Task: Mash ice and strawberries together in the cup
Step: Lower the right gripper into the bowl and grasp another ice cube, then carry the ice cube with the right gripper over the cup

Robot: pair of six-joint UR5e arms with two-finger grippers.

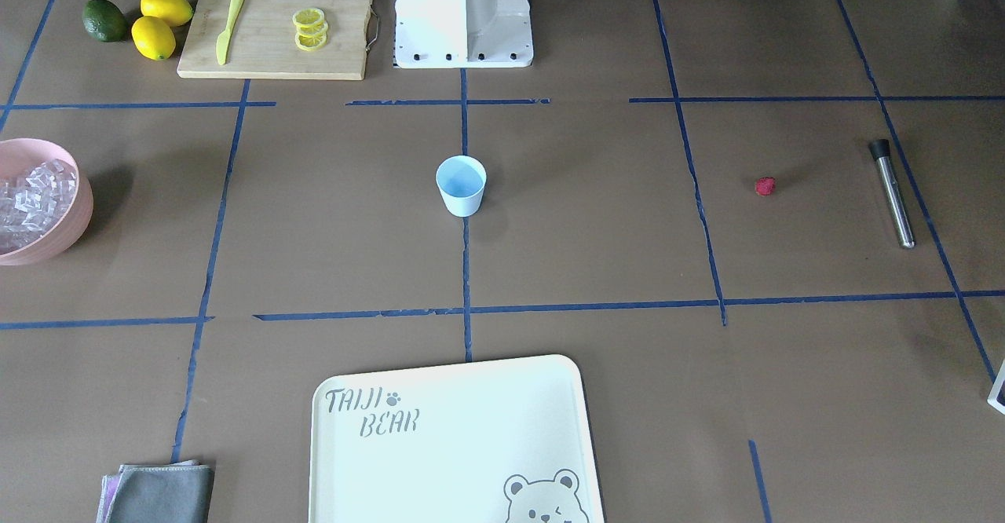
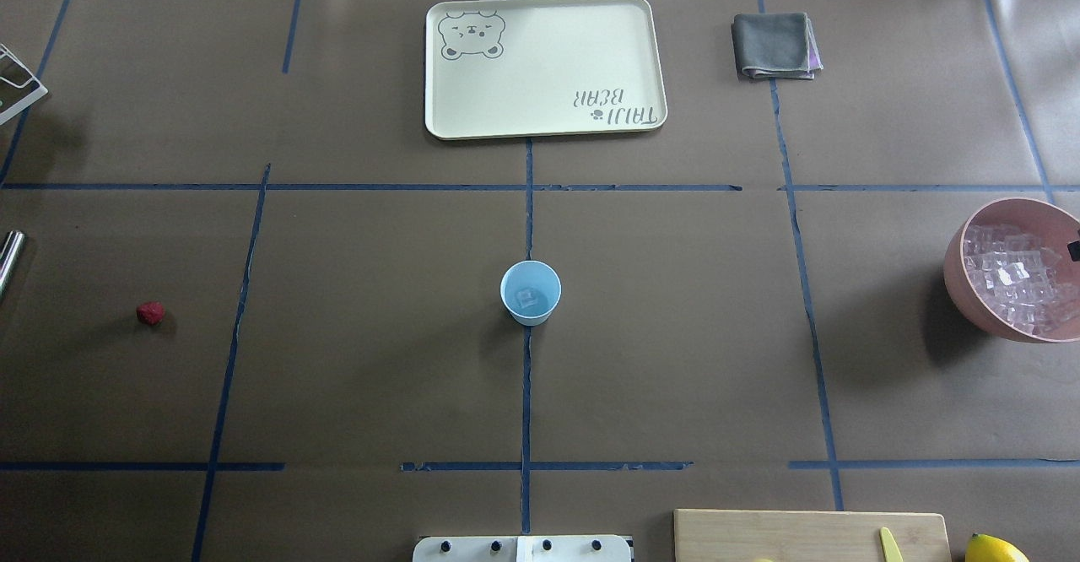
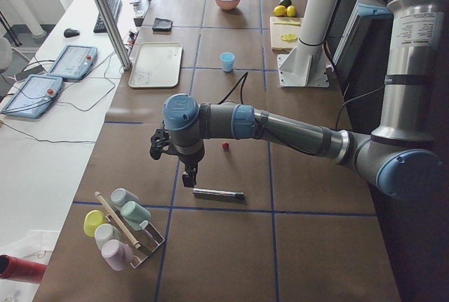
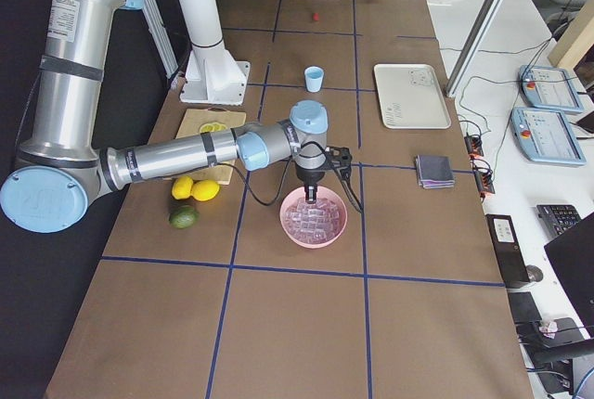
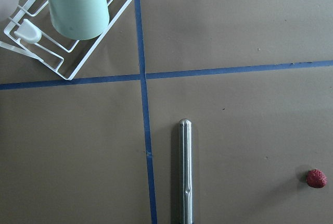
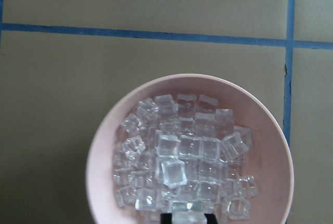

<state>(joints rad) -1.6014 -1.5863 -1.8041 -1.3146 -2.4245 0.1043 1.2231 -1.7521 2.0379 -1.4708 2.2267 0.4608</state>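
At the middle of the bench [image 2: 675, 351] the cup [image 2: 516, 285] holds one ice [image 2: 528, 297] cube, the strawberry [image 2: 150, 313] lies well apart at its 9 o'clock, the ice-filled bowl [image 2: 958, 288] at 3 o'clock under the right claw [image 4: 310, 197], the left claw [image 3: 188, 179] near the rod [image 3: 219, 194]; I cannot tell how wide the left claw stands, but the right one is nearly closed.

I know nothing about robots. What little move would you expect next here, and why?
Probably the right tool carries the ice it seems to have pinched from the pink bowl over to the cup: it hangs directly over the pile, the cup seems to hold only one cube, and the strawberry lies on the table.
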